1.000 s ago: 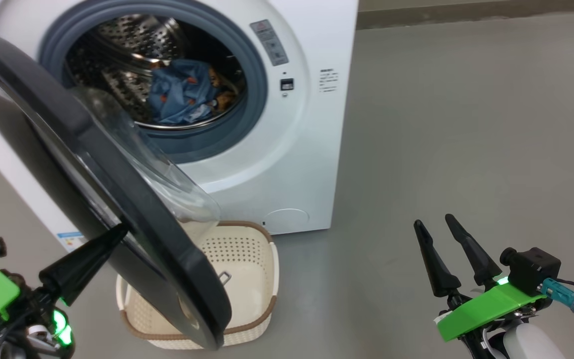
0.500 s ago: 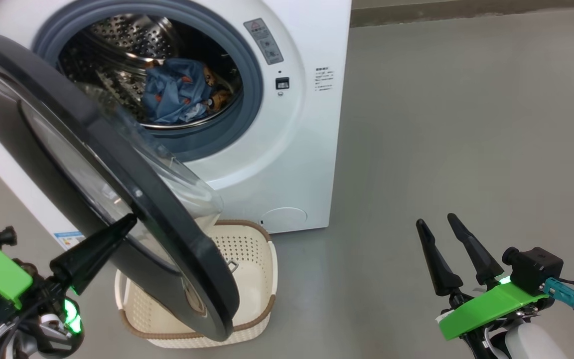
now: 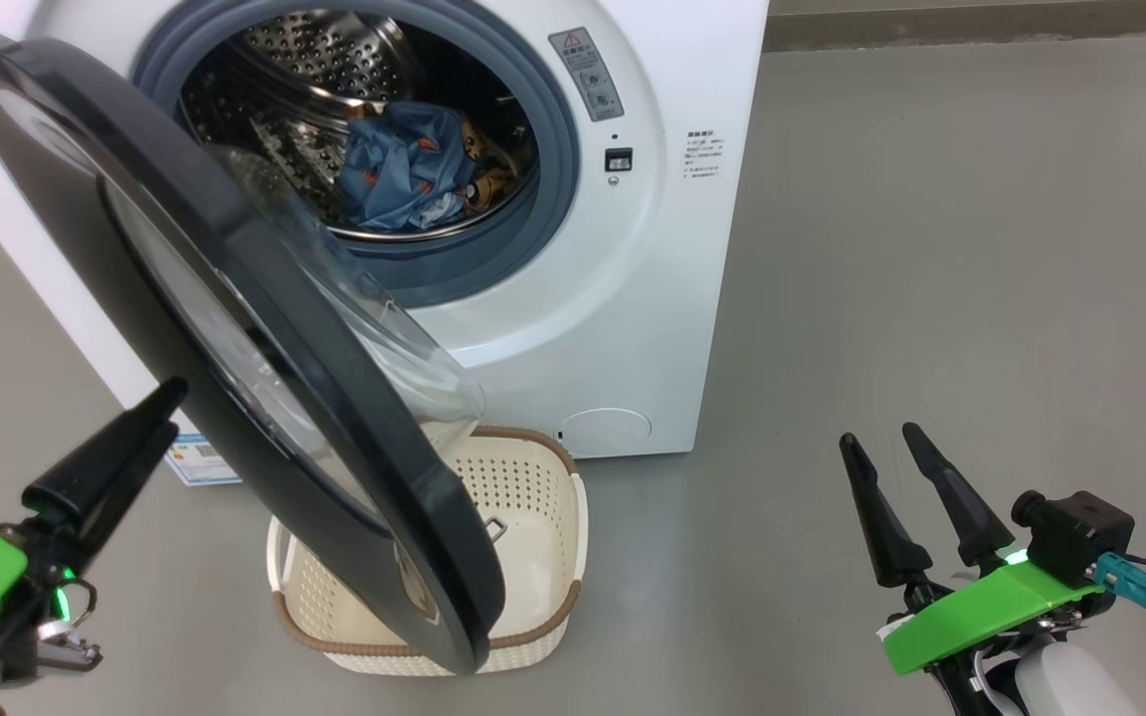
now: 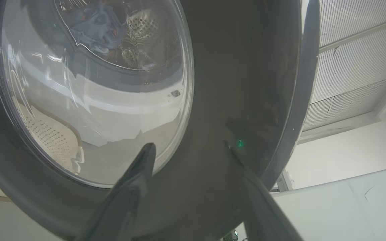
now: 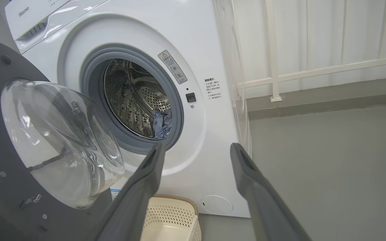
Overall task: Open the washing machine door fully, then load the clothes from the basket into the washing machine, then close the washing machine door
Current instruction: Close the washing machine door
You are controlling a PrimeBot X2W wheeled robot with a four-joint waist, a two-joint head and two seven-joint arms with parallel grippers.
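Observation:
The white washing machine [image 3: 633,298] stands at the back with its black door [image 3: 354,418] swung half out over the cream basket [image 3: 533,497], hiding part of it. What shows of the basket holds nothing. Light blue printed clothes [image 3: 404,169] lie in the steel drum. My left gripper [image 3: 160,403] is at the lower left, just beside the door's outer face. In the left wrist view the left gripper [image 4: 189,144] is open, close to the door [image 4: 233,83], holding nothing. My right gripper [image 3: 879,435] is open and empty over the floor at the lower right.
A blue label sticker [image 3: 200,462] sits low on the machine's side. Bare grey floor [image 3: 931,249] stretches to the right of the machine. A wall with a white railing [image 5: 273,50] runs behind it.
The head camera has shifted, so the whole scene sits further right. My left gripper has opened and its tip has come off the door's face to the left. The right gripper has not moved.

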